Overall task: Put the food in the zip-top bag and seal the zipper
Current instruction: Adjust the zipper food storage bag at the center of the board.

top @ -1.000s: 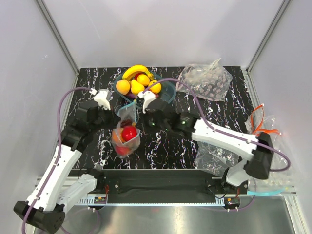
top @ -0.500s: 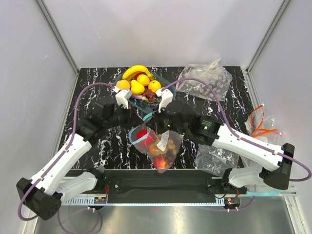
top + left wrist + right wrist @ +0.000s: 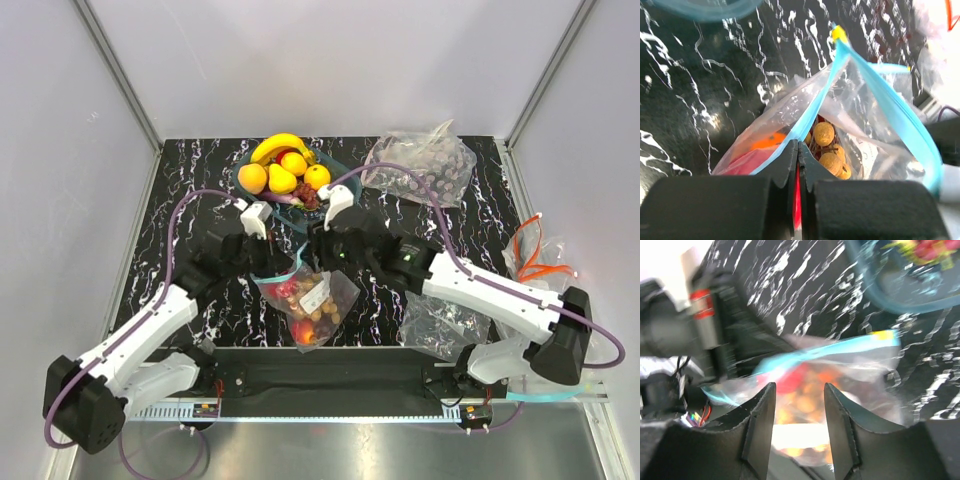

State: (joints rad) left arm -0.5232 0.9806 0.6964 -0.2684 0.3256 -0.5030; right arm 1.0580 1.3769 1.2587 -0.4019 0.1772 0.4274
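The zip-top bag [image 3: 310, 300] hangs between my arms above the table's near middle. It holds a red apple [image 3: 742, 161], an orange [image 3: 765, 142] and a tan nut cluster [image 3: 826, 148]. My left gripper [image 3: 272, 258] is shut on the zipper [image 3: 880, 100], pinching the light-blue strip at one side of the mouth [image 3: 798, 144]. The mouth stands partly open. My right gripper [image 3: 318, 250] is open just above the bag [image 3: 840, 375] and holds nothing; its view is blurred. More food, a banana [image 3: 283, 144], an orange [image 3: 252, 178] and yellow fruits, lies in the bowl [image 3: 340, 178].
A wrinkled clear bag [image 3: 420, 165] lies at the back right. Another clear bag [image 3: 440, 325] lies at the front right under my right arm. Orange-handled items [image 3: 540, 262] lie off the right table edge. The bowl's rim [image 3: 875, 295] shows just behind the bag.
The bag has moved from the left front toward the middle, carried by my left gripper. Both arms swung right, then drew in; the right gripper now sits over the bag.
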